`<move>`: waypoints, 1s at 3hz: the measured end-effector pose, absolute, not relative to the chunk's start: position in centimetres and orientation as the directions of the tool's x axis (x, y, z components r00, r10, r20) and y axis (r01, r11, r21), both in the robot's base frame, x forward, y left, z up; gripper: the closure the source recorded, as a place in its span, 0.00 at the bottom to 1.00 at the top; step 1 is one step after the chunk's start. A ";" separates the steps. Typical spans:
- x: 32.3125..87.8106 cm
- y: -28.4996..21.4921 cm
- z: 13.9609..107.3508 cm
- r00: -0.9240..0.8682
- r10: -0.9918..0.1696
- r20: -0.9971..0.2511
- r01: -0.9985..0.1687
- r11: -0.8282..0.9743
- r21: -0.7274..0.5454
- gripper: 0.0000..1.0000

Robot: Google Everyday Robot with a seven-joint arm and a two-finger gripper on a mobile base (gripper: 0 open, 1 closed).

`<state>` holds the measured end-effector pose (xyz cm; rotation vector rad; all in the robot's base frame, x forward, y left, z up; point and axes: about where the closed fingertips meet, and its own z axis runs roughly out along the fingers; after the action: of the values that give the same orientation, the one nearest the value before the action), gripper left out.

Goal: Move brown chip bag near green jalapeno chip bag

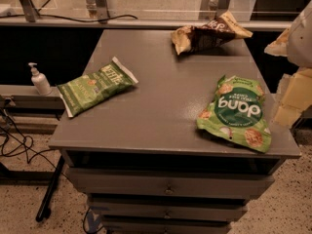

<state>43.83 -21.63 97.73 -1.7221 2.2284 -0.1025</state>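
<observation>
The brown chip bag (209,34) lies at the far right of the grey cabinet top (161,101), dark brown with cream-tan ends. The green jalapeno chip bag (95,87) lies flat at the left edge, turned at an angle, with white end seams. My gripper (292,99) shows as pale cream parts at the right edge of the view. It is off the right side of the cabinet top, well to the right of the brown bag, and touches neither bag.
A bright green "dang" pouch (236,112) lies at the front right of the top, close to the gripper. A white pump bottle (39,79) stands on a ledge at left. Drawers (168,189) sit below the top, and cables (14,140) lie on the floor at left.
</observation>
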 end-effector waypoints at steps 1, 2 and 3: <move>44.5 -21.5 97.6 -0.217 -0.951 -0.219 -0.924 0.273 -0.268 0.00; 46.7 -21.3 96.9 -0.204 -0.944 -0.260 -0.914 0.278 -0.294 0.00; 50.5 -20.9 95.6 -0.177 -0.929 -0.325 -0.900 0.286 -0.328 0.00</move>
<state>50.49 -20.86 95.63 -1.6364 2.1027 -0.0844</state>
